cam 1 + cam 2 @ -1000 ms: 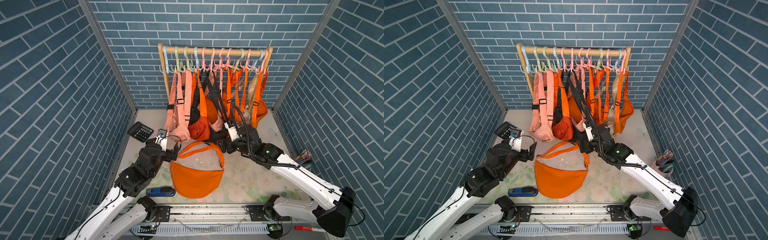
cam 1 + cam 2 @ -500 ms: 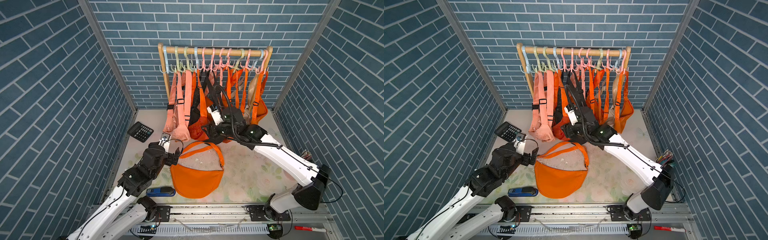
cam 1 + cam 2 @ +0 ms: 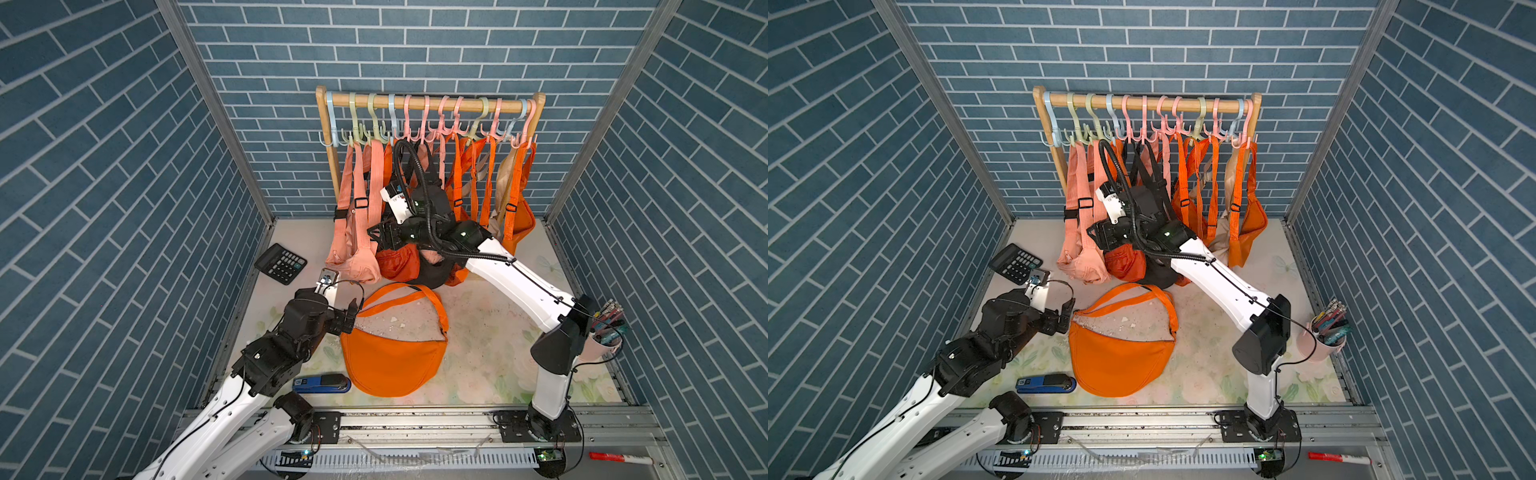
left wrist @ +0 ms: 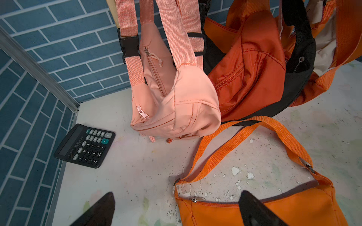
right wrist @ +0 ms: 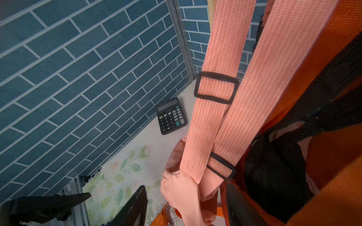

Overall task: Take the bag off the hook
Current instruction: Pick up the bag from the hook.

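Hanging at the 9 o'clock end of the row of bags: peach bag, straps up on the pastel hooks of the wooden rail, bottom down near the table. Just at its 3 o'clock, a dark orange bag and a black bag, with more orange ones beyond. Flat on the table at 6 o'clock of the rack, off any hook: orange bag, strap looped toward 12 o'clock.

In among the hanging straps, above the dark orange bag: right fingers, pointing toward 9 o'clock. Unclear in both top views but plain in the right wrist view: partly apart, table and peach bag between them, peach strap just beside, contact impossible to tell. Right arm up from the front rail at 5 o'clock, elbow high near the pen cup, forearm slanting toward 11 o'clock.

At the lying bag's 9 o'clock corner: left fingers, low, pointing toward 3 o'clock. Shown only by the left wrist view: spread wide, gripping nothing, the zip pull under the gap. Left arm stretched out from 7 o'clock. Calculator at 10 o'clock of the lying bag, blue stapler at 8 o'clock.
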`<state>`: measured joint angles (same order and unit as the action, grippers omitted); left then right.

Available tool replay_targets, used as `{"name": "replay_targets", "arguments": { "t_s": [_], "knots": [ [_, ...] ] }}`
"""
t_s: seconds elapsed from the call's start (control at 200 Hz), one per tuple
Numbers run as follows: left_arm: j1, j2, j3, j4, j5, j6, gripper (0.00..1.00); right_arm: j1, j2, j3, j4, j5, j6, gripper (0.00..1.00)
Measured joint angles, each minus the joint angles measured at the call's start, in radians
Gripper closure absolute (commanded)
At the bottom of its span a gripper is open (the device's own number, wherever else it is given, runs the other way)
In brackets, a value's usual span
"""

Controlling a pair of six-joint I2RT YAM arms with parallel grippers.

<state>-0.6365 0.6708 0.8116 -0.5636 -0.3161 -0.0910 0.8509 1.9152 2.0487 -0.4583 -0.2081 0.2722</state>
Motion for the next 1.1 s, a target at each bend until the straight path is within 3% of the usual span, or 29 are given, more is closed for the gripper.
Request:
{"name": "replay_targets", "arguments": {
  "t_s": [0.435, 0.65, 0.77, 1.035, 1.1],
  "knots": [
    [0.002, 0.004, 0.002, -0.027, -0.005, -0.003, 0.01, -0.006, 0.318, 0.423, -0.124, -0.022, 0.028, 0.35],
    [0.002, -0.023, 0.002, -0.026, 0.003, -0.002, 0.01, -0.017, 0.412, 0.521, -0.158, -0.024, 0.052, 0.36],
    [0.002, -0.025, 0.002, -0.025, 0.007, 0.000, 0.01, -0.026, 0.440, 0.540, -0.158, -0.025, 0.072, 0.49],
    [0.002, -0.025, 0.002, -0.023, 0.008, 0.010, 0.01, -0.029, 0.447, 0.541, -0.155, -0.030, 0.105, 1.00],
    [0.002, -0.035, 0.002, -0.023, 0.008, 0.010, 0.01, -0.029, 0.447, 0.540, -0.154, -0.031, 0.113, 1.00]
  ]
}}
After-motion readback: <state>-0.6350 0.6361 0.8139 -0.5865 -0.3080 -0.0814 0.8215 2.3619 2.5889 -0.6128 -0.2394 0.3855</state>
